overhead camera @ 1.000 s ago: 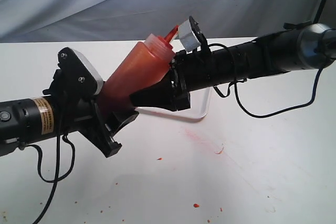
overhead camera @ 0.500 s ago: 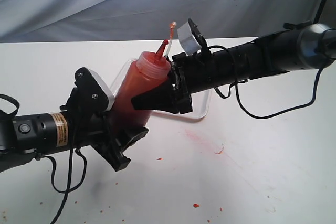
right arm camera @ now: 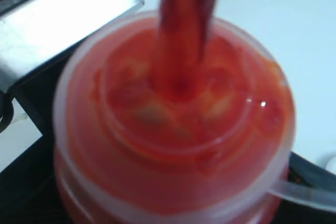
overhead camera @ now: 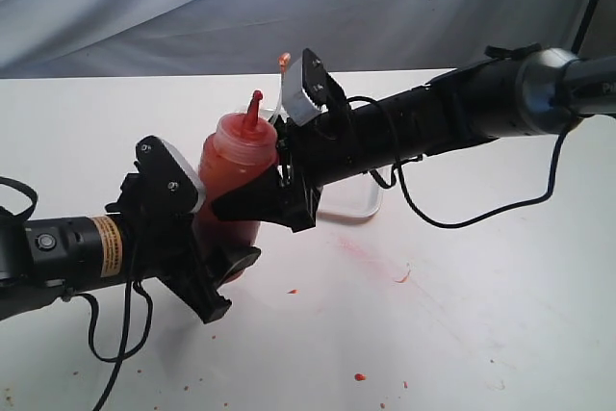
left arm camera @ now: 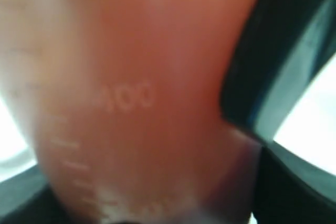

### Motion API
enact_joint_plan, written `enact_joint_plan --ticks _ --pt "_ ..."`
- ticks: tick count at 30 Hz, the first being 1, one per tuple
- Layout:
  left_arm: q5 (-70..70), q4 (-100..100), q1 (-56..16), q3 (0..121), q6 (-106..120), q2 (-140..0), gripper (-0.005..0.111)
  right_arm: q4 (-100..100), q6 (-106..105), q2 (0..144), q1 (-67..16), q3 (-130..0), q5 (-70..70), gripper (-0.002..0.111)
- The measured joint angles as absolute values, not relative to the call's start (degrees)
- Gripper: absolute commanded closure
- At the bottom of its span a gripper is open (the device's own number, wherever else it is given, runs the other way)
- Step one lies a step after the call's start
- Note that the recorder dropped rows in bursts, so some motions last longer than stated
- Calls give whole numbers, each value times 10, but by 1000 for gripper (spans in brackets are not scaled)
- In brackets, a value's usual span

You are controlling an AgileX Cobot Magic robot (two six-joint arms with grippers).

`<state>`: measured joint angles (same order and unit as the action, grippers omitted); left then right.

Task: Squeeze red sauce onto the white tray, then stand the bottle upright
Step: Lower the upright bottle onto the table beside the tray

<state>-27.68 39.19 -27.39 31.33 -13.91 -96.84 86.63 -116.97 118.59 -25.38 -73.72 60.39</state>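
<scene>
**Standing the bottle (overhead camera: 231,153) upright, two-claw hold**

It sits near vertical, nozzle (overhead camera: 254,103) up, just beside the white tray (overhead camera: 358,207) on the camera side. Grip: left gripper (overhead camera: 227,243) clenched on the lower body, likely carrying the weight; right gripper (overhead camera: 238,195) clamped round the shoulder, likely steering the tilt. Base is hidden behind the left claw, can't tell if it's down. Red sauce (right arm camera: 178,93) is in the bottle; none visible on the exposed tray. Around the tray the white table (overhead camera: 481,324) has red specks (overhead camera: 359,375) and a pinkish smear (overhead camera: 361,249). Grey cloth backdrop (overhead camera: 144,7) beyond.
</scene>
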Motion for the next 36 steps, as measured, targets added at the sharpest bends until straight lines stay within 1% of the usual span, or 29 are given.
enact_joint_plan --ticks 7,15,26,32,36 --pt "-259 392 -274 313 -139 -979 107 848 -1170 1185 -270 -737 568 52" --pt "-286 394 -274 320 -149 -1017 107 822 -1168 1185 -272 -737 545 52" --pt "-222 545 -272 371 -319 -1025 107 805 -1155 1182 -280 -737 511 53" --pt "-240 557 -271 396 -330 -1080 107 782 -1153 1186 -288 -736 474 54" --pt "-248 560 -267 409 -330 -1091 107 776 -1146 1184 -289 -736 454 54"
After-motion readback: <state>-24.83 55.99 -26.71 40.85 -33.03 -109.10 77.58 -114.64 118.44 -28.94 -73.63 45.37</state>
